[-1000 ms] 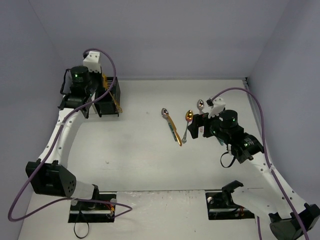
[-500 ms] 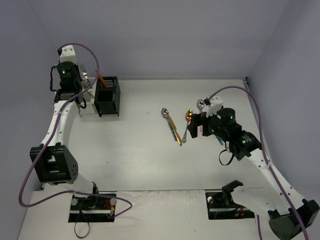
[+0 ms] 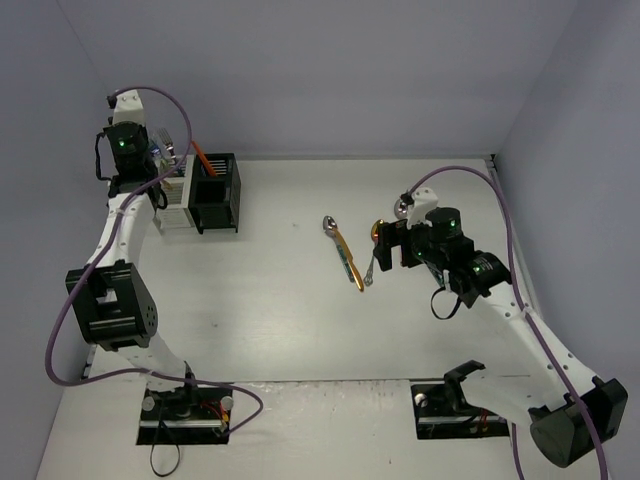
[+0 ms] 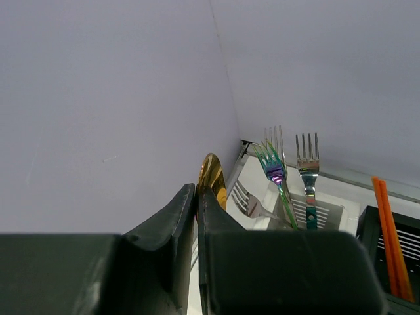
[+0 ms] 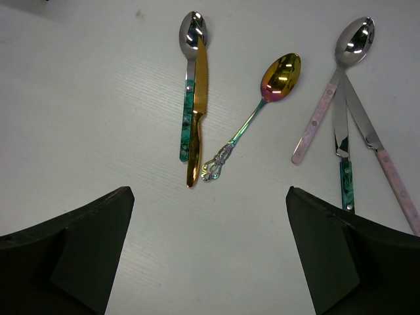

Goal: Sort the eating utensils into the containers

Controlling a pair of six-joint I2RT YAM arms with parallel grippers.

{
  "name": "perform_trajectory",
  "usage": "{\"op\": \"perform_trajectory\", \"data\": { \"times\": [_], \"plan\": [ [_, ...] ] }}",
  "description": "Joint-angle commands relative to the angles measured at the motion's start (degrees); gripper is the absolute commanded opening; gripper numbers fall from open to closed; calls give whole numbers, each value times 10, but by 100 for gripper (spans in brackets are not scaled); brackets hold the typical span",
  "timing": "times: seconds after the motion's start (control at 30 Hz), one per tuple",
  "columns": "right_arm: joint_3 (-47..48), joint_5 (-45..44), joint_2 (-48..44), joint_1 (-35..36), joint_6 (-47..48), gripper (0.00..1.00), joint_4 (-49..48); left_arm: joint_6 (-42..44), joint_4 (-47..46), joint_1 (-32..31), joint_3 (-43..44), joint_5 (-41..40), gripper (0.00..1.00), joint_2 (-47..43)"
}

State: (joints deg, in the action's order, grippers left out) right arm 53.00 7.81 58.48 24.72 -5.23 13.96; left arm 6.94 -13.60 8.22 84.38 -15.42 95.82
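My left gripper [image 4: 197,191] is shut on a gold utensil [image 4: 212,177] whose rounded end sticks up between the fingers. It hangs over the white container [image 4: 331,211] at the back left [image 3: 172,205], which holds several forks [image 4: 274,169]. Beside it, the black container [image 3: 216,194] holds orange-red chopsticks [image 4: 387,230]. My right gripper [image 5: 208,197] is open above the table, just short of the loose utensils. These are a teal-handled spoon [image 5: 189,98] under a gold knife [image 5: 197,111], an iridescent spoon [image 5: 279,75], a pink-handled spoon [image 5: 331,92], a teal-handled knife [image 5: 342,154] and a pink-handled knife [image 5: 388,167].
The two containers stand against the back wall near the left corner. In the top view the loose utensils [image 3: 346,252] lie right of centre, partly hidden by the right wrist [image 3: 440,240]. The arm bases [image 3: 185,410] sit at the near edge.
The left arm has swung left from over the black container to over the white one, carrying the gold utensil. The right gripper has barely moved and is still just short of the loose utensils.
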Motion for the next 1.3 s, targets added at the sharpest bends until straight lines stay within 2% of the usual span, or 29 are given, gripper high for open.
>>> {"op": "perform_trajectory", "data": {
  "times": [0.0, 0.6, 0.87, 1.03, 1.1, 1.27],
  "plan": [
    [33, -2, 8, -8, 8, 100, -31, 16, -83, 3, 19, 31, 0, -9],
    [21, 5, 4, -13, -1, 100, -35, -7, -157, 3, -101, 56, 0, 8],
    [13, 12, -10, -13, -7, 100, -35, -34, -159, 4, -123, 78, 32, -10],
    [14, 17, -14, -13, -7, 100, -35, -66, -138, 3, -131, 126, 58, -49],
    [15, 18, -16, -13, -7, 100, -35, -99, -106, 2, -123, 158, 63, -69],
    [15, 19, -26, -13, -5, 100, -35, -177, 2, -13, -79, 297, 68, -112]
  ]
}}
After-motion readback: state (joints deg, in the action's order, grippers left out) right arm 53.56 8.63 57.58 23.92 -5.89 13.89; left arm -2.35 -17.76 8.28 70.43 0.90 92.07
